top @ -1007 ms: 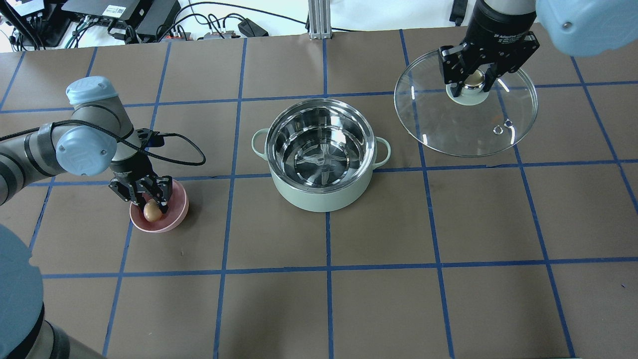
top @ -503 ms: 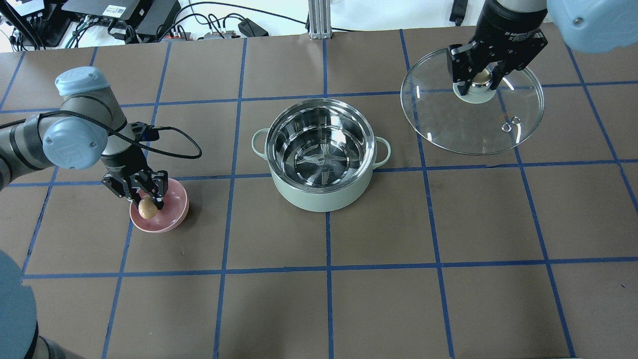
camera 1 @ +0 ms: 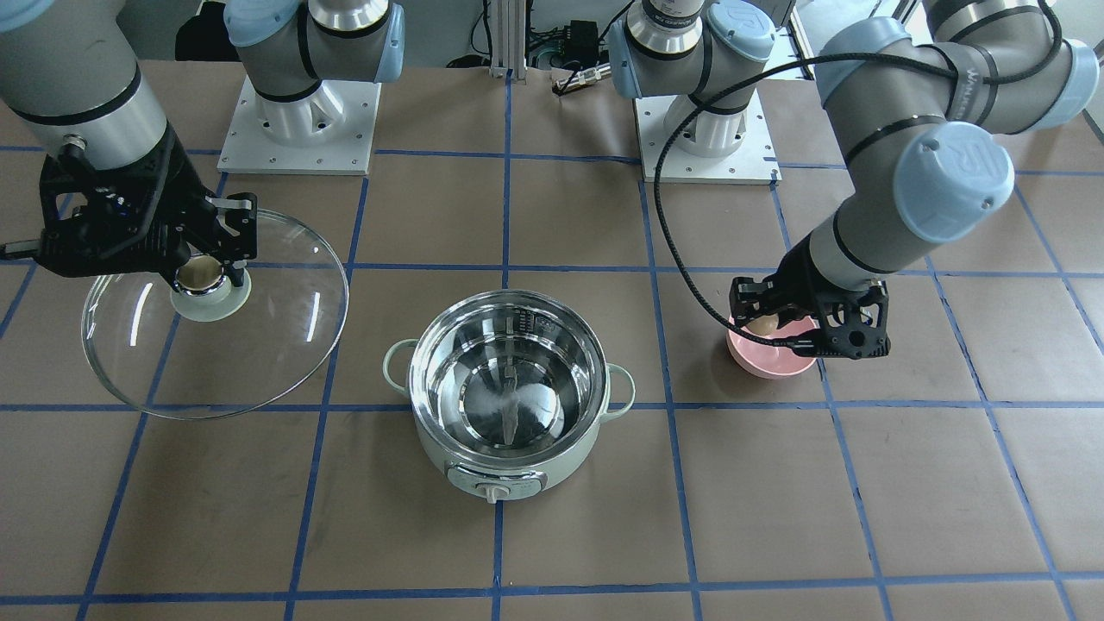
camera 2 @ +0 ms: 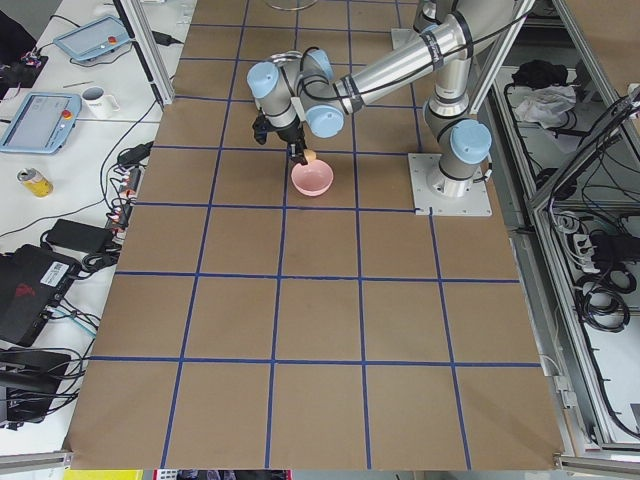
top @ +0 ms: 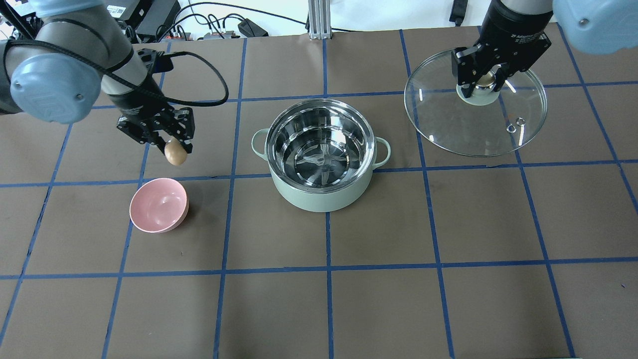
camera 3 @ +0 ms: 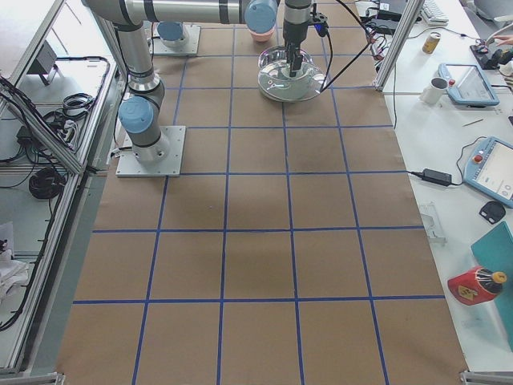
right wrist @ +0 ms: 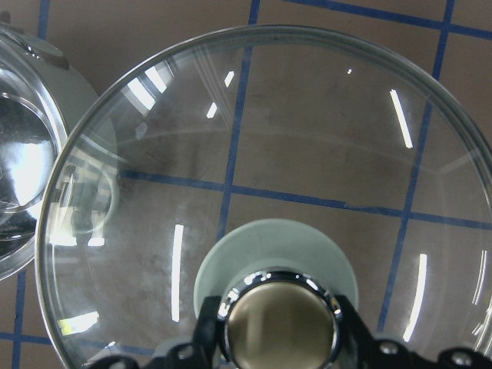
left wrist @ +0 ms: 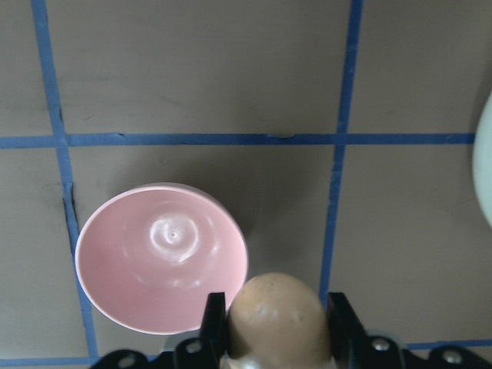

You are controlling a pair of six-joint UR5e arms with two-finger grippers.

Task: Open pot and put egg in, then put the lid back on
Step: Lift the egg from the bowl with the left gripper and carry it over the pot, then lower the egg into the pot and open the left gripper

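The mint-green pot [top: 321, 197] stands open at the table's middle, its steel inside empty. My left gripper [top: 174, 147] is shut on the tan egg [top: 175, 154] and holds it in the air, left of the pot and beyond the pink bowl. The left wrist view shows the egg [left wrist: 280, 317] between the fingers. My right gripper [top: 480, 83] is shut on the beige knob of the glass lid [top: 473, 129], which hangs tilted to the right of the pot. The right wrist view shows the knob [right wrist: 278, 324] gripped and the pot's rim [right wrist: 19, 154] at the left.
An empty pink bowl [top: 159, 205] sits on the table left of the pot, below the held egg; it also shows in the left wrist view [left wrist: 157, 257]. Blue tape lines grid the brown table. Cables and electronics [top: 124, 20] lie past the far edge.
My left gripper has lifted the egg out of the pink bowl and carried it up and away from it, slightly toward the pot. The bowl is now empty. The lid drifted a little right.
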